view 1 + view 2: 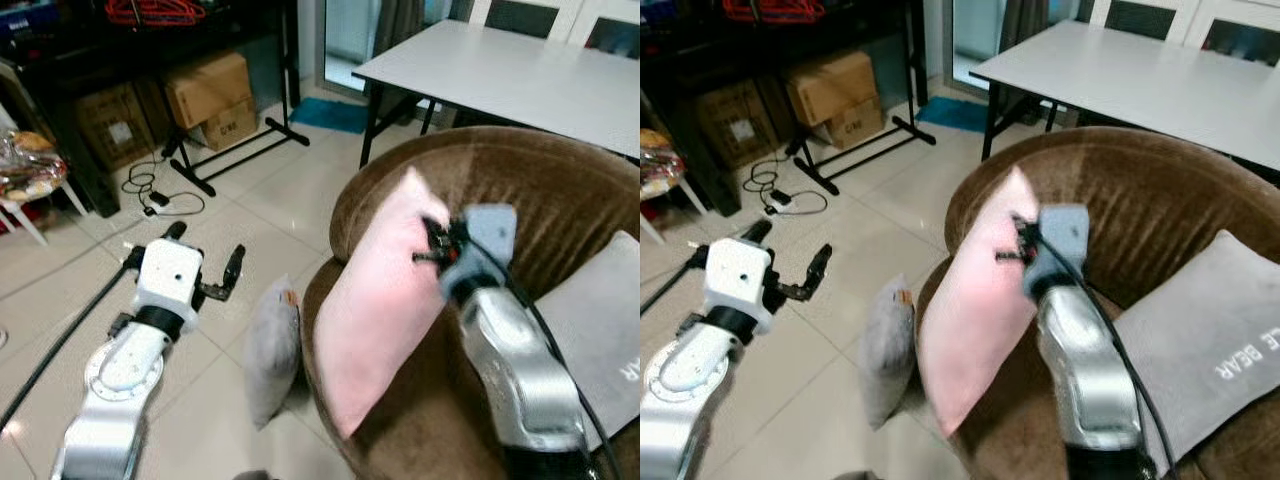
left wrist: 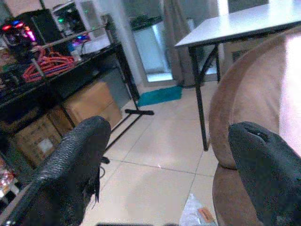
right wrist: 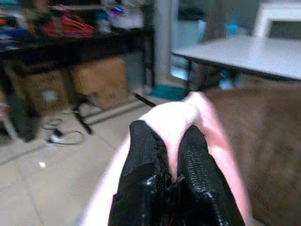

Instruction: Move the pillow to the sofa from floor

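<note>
We are seeing the pink pillow (image 1: 375, 300) hanging nearly upright, tilted, above the brown velvety sofa (image 1: 520, 180), its lower corner hanging over the seat's front edge and its upper corner reaching toward the rim of the backrest. Its soft cover is puckering near the top where it is being pinched. A second, grey pillow (image 1: 272, 350) is resting on its edge on the tiled floor, leaning against the sofa's outer side just beside the pink one.

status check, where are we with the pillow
Right gripper shut on pink pillow, pillow upright over sofa edge. Left gripper open, idle above floor. Grey pillow on floor beside sofa.
</note>
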You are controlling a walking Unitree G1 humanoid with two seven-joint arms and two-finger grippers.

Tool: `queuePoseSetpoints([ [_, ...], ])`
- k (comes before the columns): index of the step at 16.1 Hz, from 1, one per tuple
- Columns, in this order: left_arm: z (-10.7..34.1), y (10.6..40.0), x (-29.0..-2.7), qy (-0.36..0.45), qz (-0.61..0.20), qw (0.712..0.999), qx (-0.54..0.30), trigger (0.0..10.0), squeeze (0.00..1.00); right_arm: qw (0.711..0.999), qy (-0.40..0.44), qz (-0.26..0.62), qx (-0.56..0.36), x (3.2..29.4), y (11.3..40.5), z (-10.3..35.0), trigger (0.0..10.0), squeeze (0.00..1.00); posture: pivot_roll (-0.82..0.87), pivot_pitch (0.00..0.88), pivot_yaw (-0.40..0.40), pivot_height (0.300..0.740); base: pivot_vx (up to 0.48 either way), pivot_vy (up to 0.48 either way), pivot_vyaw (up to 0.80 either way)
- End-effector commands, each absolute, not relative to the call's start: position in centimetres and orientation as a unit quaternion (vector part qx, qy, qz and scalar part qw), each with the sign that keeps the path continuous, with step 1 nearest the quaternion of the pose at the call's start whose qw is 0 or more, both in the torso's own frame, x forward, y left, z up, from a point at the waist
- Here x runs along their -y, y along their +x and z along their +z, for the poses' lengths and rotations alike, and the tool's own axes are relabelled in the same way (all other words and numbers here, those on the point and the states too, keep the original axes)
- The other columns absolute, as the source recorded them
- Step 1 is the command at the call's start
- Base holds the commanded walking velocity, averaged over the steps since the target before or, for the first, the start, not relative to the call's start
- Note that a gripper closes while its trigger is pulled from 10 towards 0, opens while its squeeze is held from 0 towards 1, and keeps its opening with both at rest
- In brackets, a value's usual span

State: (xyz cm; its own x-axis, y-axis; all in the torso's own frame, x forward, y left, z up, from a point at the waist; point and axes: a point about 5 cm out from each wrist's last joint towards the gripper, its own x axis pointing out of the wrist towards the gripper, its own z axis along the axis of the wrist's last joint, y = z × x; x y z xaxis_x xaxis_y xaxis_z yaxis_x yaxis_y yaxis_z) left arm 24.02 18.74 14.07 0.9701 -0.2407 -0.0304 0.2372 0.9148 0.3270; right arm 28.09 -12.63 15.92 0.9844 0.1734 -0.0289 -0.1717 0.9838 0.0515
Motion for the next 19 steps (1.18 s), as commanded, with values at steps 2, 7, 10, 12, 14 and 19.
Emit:
queuePoseSetpoints([
  [2,13.3,23.6,-18.5,0.184,-0.177,0.967,-0.022,10.0,0.53,0.992,0.012,0.128,-0.008,11.2,28.7,17.3,10.0,0.0,0.03,0.0,0.005,0.74,0.0,0.0,0.0],
  [7,12.9,23.4,-18.5,0.213,-0.262,0.94,-0.054,10.0,0.53,0.985,0.056,0.161,-0.001,9.0,31.9,19.1,10.0,0.0,0.04,0.0,0.003,0.74,0.0,0.0,0.0],
  [10,13.2,23.4,-18.7,0.219,-0.274,0.935,-0.054,10.0,0.53,0.989,0.067,0.135,0.009,9.4,34.4,19.7,10.0,0.0,0.06,0.0,-0.005,0.74,0.0,0.0,0.0],
  [12,13.4,23.2,-18.7,0.214,-0.285,0.933,-0.054,10.0,0.53,0.994,0.06,0.095,-0.001,11.0,35.6,19.1,10.0,0.0,0.07,0.0,-0.01,0.74,0.0,0.0,0.0],
  [14,13.6,22.7,-18.7,0.202,-0.294,0.933,-0.057,10.0,0.54,0.997,0.048,0.058,-0.011,12.9,36.2,18.5,10.0,0.0,0.08,0.0,-0.012,0.74,0.0,0.0,0.0],
  [19,13.6,22.1,-18.2,0.186,-0.328,0.924,-0.063,10.0,0.53,0.996,-0.021,-0.039,-0.077,20.0,36.7,15.1,10.0,0.0,0.08,0.0,0.0,0.74,0.0,0.0,0.0],
])
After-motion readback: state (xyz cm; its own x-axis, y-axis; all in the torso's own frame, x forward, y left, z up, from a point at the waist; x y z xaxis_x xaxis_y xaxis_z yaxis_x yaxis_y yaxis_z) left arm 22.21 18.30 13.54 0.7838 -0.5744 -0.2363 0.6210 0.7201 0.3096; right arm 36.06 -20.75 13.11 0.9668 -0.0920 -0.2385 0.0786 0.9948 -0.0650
